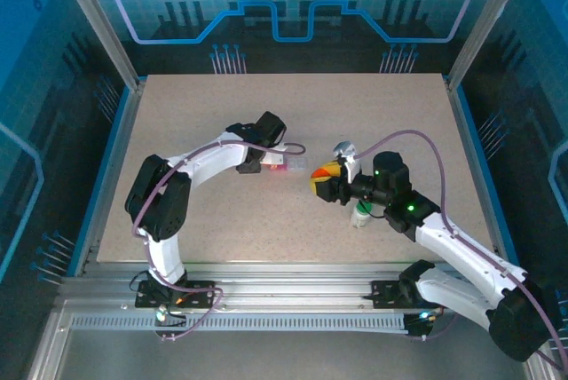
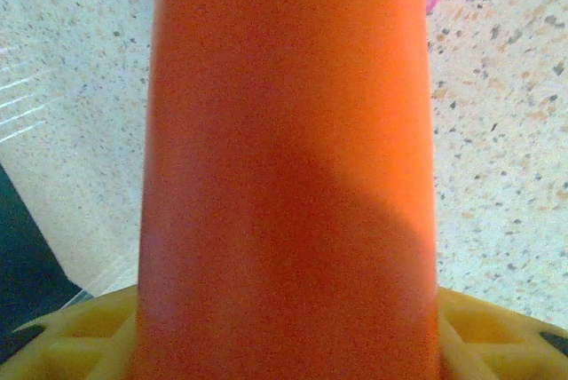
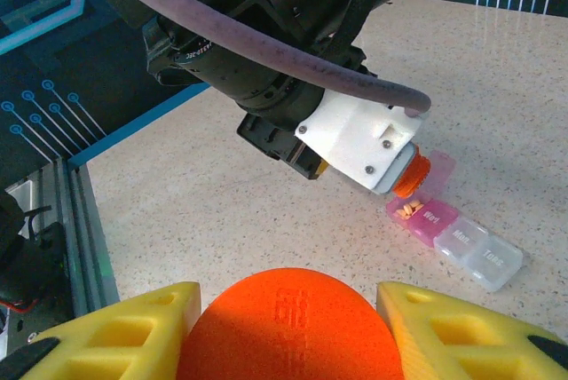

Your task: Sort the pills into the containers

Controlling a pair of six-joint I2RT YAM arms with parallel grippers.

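Top view, mid-frame: left gripper (image 1: pixel 273 156) sits over the centre of the speckled beige tabletop (image 1: pixel 195 114). It is clamped on an orange translucent plastic pill bottle (image 2: pixel 288 176), which in the left wrist view runs the full height of the frame between the yellow fingers (image 2: pixel 71 344).

Right wrist view, centre right: the bottle's mouth tilts down just above the small clear plastic pill box of joined compartments (image 3: pixel 461 242). Cannot tell whether it touches the box.
- The box lies flat on the table at right of frame.
- The pink-tinted compartment is nearest the bottle, lid up, with a few pale tablets (image 3: pixel 407 209) inside.
- The colourless compartments trail off toward lower right, lids down, with printed day labels.
- In the top view the box shows as a small pink-and-clear strip just right of the left gripper.

Right gripper (image 1: pixel 324 180) is right of centre in the top view, well apart from the box and pointing toward it. Its jaws are closed on an orange round plastic piece (image 3: pixel 284 322) with a raised mark on its face.

A small white bottle with a green top (image 1: pixel 361 214) stands upright just below the right wrist.
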